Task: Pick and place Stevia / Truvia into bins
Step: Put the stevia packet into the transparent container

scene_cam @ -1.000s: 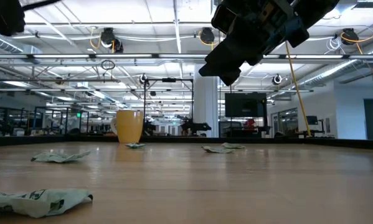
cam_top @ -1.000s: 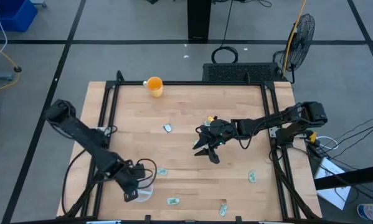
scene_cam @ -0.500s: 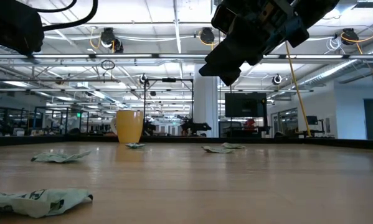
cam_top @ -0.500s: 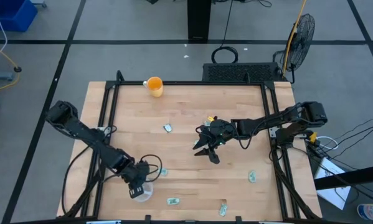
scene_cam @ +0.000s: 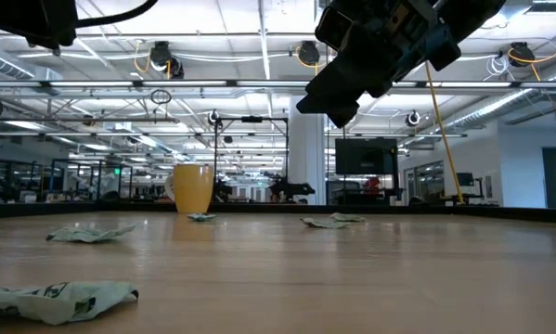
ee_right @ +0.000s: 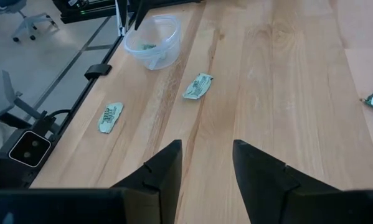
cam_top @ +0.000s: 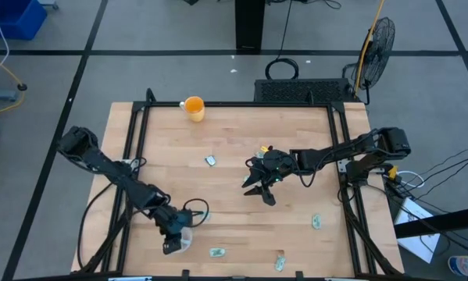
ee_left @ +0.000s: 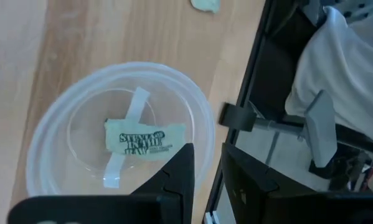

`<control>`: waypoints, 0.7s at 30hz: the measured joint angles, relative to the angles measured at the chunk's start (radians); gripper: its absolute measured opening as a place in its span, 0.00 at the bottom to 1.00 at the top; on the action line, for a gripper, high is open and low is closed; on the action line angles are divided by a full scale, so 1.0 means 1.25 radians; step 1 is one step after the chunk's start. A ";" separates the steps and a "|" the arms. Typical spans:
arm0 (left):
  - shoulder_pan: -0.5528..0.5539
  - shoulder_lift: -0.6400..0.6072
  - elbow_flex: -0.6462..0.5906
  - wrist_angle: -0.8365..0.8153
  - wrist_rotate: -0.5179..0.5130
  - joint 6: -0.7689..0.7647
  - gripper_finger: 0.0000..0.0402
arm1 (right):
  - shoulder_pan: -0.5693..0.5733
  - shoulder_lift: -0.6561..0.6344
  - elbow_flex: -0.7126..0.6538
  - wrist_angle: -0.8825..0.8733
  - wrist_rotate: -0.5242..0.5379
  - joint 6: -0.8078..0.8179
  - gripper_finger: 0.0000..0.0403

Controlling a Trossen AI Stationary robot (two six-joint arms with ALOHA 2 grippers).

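Observation:
The clear plastic cup (cam_top: 183, 243) stands near the table's near-left corner; it also shows in the left wrist view (ee_left: 55, 130) and far off in the right wrist view (ee_right: 152, 39). One green-and-white Stevia sachet (ee_left: 146, 140) lies flat on the cup's bottom. My left gripper (cam_top: 172, 239) (ee_left: 206, 180) hovers above the cup's rim, open and empty. Other sachets lie flat on the wood (cam_top: 216, 252) (cam_top: 280, 261) (cam_top: 316, 222) (cam_top: 211, 161) (ee_right: 198, 86) (ee_right: 110, 117). My right gripper (cam_top: 257, 190) (ee_right: 205, 165) hangs open above mid-table.
An orange cup (cam_top: 194, 107) (scene_cam: 194, 188) stands at the far edge. Black rails frame the table (cam_top: 132, 156). In the low view, crumpled sachets (scene_cam: 55, 299) (scene_cam: 87, 234) lie near the camera. A sachet lies between my two grippers.
My left arm's wrist has shifted a little toward the table's right, with its gripper staying over the clear cup.

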 joint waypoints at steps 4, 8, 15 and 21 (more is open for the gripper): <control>0.025 -0.009 0.000 -0.001 0.016 0.014 0.21 | 0.000 0.000 0.000 0.000 0.000 0.000 0.33; 0.064 -0.029 0.000 -0.004 0.014 0.087 0.21 | 0.000 0.000 0.000 0.000 0.000 0.000 0.33; 0.152 -0.091 0.000 -0.013 -0.032 0.299 0.21 | 0.000 0.000 0.000 0.000 0.000 0.000 0.33; 0.237 -0.148 0.000 -0.032 -0.263 0.583 0.21 | 0.000 0.000 0.000 -0.001 0.000 0.000 0.33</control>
